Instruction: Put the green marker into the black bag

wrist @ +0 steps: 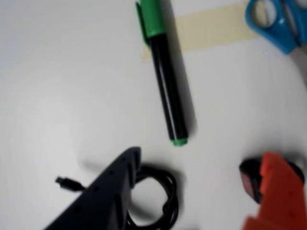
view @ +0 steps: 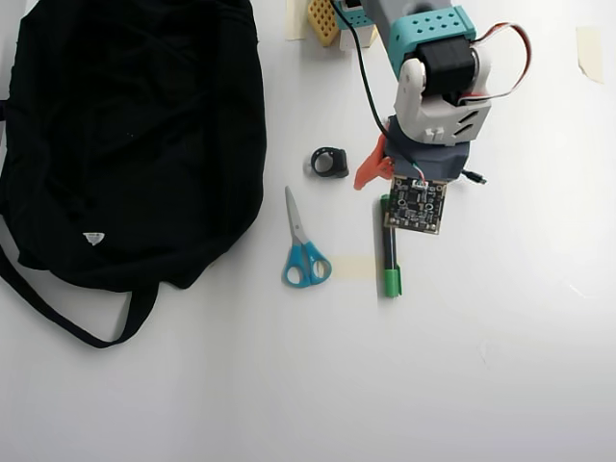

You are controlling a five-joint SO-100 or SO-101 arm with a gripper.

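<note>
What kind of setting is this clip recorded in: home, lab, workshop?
Probably a hobby or lab tabletop set up for robot practice, though no room shows. A plain white table carries masking tape strips, and everyday test items lie spread out: the black bag, blue scissors and the green marker.

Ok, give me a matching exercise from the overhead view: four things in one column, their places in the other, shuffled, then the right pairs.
Things:
1. bag
2. scissors
3. marker
4. black ring

Places:
A. partly under the arm's camera board, green cap towards the bottom of the picture
B. far left, the biggest thing
C. between bag and marker, blue handles towards the bottom
D. above the scissors, beside the orange jaw

Pairs: 1-B, 2-C, 3-A, 4-D
</note>
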